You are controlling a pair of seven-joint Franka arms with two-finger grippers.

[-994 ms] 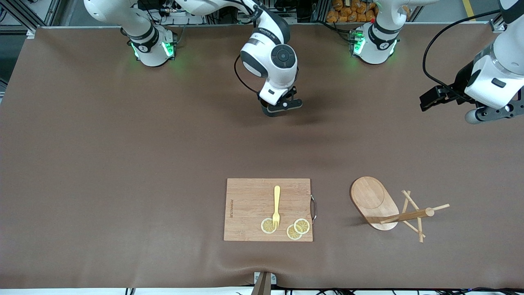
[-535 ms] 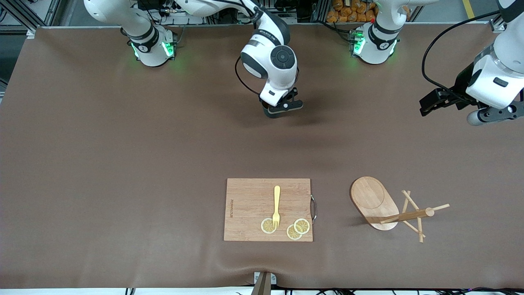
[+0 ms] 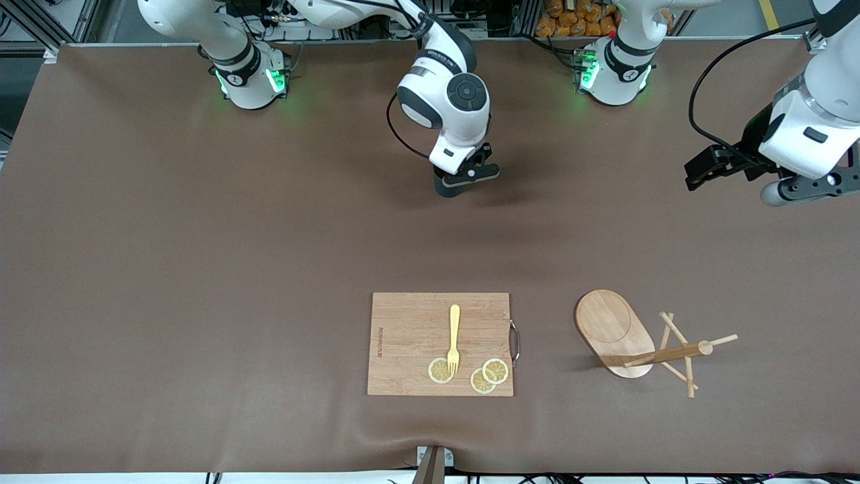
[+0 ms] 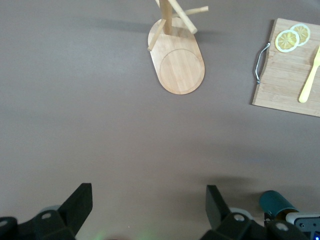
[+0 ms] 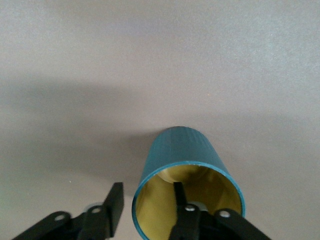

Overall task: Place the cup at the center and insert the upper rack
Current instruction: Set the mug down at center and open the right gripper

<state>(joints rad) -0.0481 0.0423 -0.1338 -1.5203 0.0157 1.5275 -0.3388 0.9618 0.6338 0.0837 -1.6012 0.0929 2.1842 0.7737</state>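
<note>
Over the middle of the tabletop, up toward the robots' bases, I am keeping the right gripper [image 3: 463, 180] low above the cup [image 5: 180, 150]. Its fingers [image 5: 112, 205] are straddling the cup's wall, one inside and one outside, and they are standing released, with a gap showing at the outer one. I am judging that the cup is resting on the tabletop at its central drop spot. It is sitting upright, long axis vertical, yellowish mouth facing up at the wrist; I cannot see its handle.

Nearer the front camera, the cutting board [image 3: 410, 336] is carrying a fork [image 3: 454, 336] and lemon slices [image 3: 489, 375]. Beside it, toward the left arm's end, the upper rack [image 3: 608, 323] is standing on its oval base, post pointing up, pegs slanting outward, nothing hanging on it.

Over the left arm's end, the left gripper [image 4: 147, 200] is waiting with fingers spread wide and empty, looking toward the rack, probably for that step.
</note>
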